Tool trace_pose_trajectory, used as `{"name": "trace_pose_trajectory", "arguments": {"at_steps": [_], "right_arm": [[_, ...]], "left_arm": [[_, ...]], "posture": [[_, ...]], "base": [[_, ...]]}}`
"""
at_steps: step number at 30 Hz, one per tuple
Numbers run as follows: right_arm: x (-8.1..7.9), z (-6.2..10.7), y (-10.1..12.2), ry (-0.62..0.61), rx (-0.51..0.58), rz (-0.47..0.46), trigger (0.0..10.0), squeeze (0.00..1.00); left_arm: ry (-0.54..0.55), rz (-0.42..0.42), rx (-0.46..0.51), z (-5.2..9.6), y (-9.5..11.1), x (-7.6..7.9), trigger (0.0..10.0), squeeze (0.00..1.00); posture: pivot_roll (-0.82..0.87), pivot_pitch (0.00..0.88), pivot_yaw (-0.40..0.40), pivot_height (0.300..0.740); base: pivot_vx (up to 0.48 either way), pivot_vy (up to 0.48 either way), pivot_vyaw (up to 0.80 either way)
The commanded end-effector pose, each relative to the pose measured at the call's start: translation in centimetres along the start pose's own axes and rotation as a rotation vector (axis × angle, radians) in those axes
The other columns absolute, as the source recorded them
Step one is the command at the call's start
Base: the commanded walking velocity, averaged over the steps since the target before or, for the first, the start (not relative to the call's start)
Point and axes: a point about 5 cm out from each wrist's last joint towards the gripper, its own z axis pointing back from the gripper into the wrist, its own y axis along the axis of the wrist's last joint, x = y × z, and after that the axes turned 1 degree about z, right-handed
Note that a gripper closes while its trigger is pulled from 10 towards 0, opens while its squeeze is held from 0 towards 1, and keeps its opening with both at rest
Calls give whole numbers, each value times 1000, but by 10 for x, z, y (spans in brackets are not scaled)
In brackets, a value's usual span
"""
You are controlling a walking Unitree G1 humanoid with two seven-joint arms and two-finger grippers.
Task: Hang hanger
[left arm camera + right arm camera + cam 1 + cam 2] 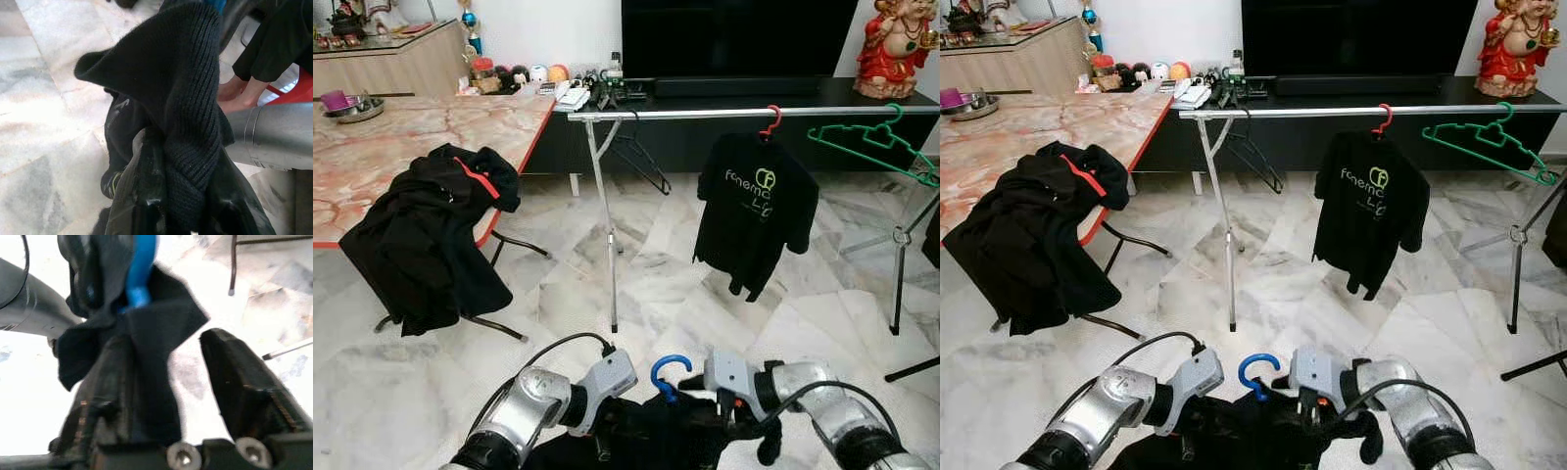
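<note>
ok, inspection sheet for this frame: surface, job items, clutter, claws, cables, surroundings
Surface: marble floor.
Job items: blue hanger in a black garment, held between both claws; rail ahead.
Clutter: black tee on a red hanger, green hanger, black hanger, all on the rail; black jacket over the table edge.
Claws: left claw in garment; right claw open, one finger in garment.
Cables: black cable at left arm.
Surroundings: TV, figurine.

Blue hanger (669, 376), black garment (646, 436), red-hooked black shirt (754, 220).
</note>
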Motion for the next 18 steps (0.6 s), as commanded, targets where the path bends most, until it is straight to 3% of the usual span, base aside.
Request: {"name": "trace_pose_trajectory", "arguments": {"at_steps": [1,13,17,18], "right_arm": [[4,1,5,-14,18,1,10000,1000],[6,2,6,-14,20,-6,10000,1000],[10,7,7,-23,-4,17,10000,1000],[12,9,7,-42,-13,27,10000,765]], "left_arm": [[4,-20,13,2,3,-2,0,0],[127,-42,-21,5,-4,-11,0,0],[219,-59,-28,6,-8,-18,0,0],[252,-50,-12,6,-8,-20,0,0]], "posture": [[27,12,22,740],[33,40,21,740],[32,43,20,740],[31,42,20,740]], "base": [[0,0,0],[0,0,0],[0,0,0],[0,0,0]]}}
